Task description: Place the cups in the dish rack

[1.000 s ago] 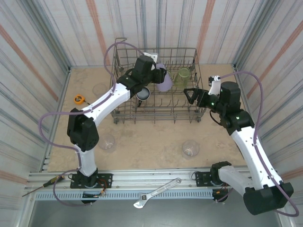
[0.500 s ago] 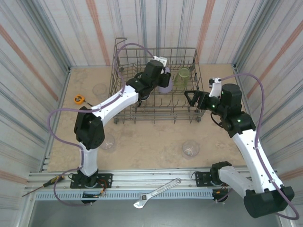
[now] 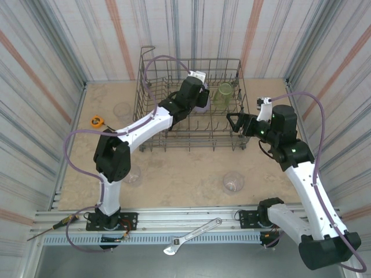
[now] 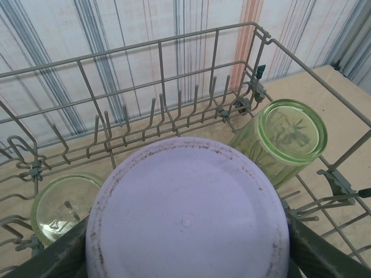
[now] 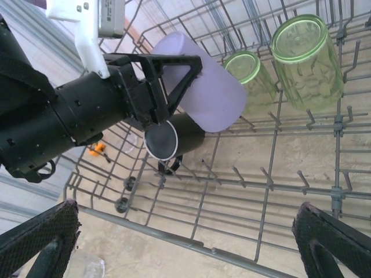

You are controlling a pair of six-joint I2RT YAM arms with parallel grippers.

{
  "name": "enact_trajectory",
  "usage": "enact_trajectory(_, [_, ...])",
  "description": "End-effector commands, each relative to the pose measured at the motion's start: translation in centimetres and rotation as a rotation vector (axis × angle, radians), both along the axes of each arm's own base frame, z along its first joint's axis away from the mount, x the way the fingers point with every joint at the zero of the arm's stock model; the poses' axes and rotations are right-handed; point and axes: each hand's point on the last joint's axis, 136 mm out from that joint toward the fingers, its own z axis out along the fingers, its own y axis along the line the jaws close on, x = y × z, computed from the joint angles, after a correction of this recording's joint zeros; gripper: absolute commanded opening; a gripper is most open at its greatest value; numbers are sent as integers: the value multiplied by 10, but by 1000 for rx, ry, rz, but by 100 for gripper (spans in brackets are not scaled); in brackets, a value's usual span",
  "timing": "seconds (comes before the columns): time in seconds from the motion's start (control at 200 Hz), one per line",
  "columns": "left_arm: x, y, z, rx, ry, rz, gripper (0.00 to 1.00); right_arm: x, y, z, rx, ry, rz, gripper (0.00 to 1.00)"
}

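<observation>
Reaching deeper and further right than a moment ago, the left gripper (image 3: pixel 196 96) now sits over the middle of the dish rack (image 3: pixel 220 59), its fingers (image 5: pixel 174 72) clamped on the lavender cup (image 4: pixel 186 214). That cup is held above the rack floor among the tines, not set down. Its closed base is turned up toward the left wrist camera, so its long axis runs roughly along that camera's line of sight, mouth pointing away and down into the rack; from the right wrist it looks tilted rather than upright. A yellow-green cup (image 4: pixel 287 139) stands base-up just beside it on one side, with a second yellow-green cup (image 4: pixel 61 205) base-up on the other. Just below the gripper a black cup (image 5: pixel 174 139) lies on its side. At the rack's near right corner hovers the right gripper (image 3: pixel 235 123), fingers spread wide with nothing between them.
</observation>
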Motion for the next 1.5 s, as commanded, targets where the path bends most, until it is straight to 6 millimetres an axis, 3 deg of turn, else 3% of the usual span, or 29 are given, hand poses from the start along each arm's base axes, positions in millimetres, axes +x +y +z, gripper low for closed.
enact_trajectory(0.0, [2, -5, -8, 1, -16, 18, 0, -5, -5, -3, -19, -2, -11, 99])
enact_trajectory(0.862, [2, -11, -56, 27, -9, 72, 0, -18, -9, 4, -1, -20, -22, 99])
enact_trajectory(0.922, [2, -11, -61, 22, 2, 77, 11, -18, -9, 3, -2, -18, -23, 99])
enact_trajectory(1.032, [1, -12, -70, 4, 39, 88, 18, -19, -8, 2, -2, -14, -18, 99])
enact_trajectory(1.122, [0, -13, -74, -11, 57, 88, 38, -20, -9, 1, -1, -13, -22, 99])
enact_trajectory(1.242, [-2, -14, -76, -22, 73, 88, 56, -21, -9, 1, -1, -16, -21, 99])
enact_trajectory(1.493, [-5, -16, -80, -31, 103, 80, 80, -18, -7, 7, 16, -27, -14, 99])
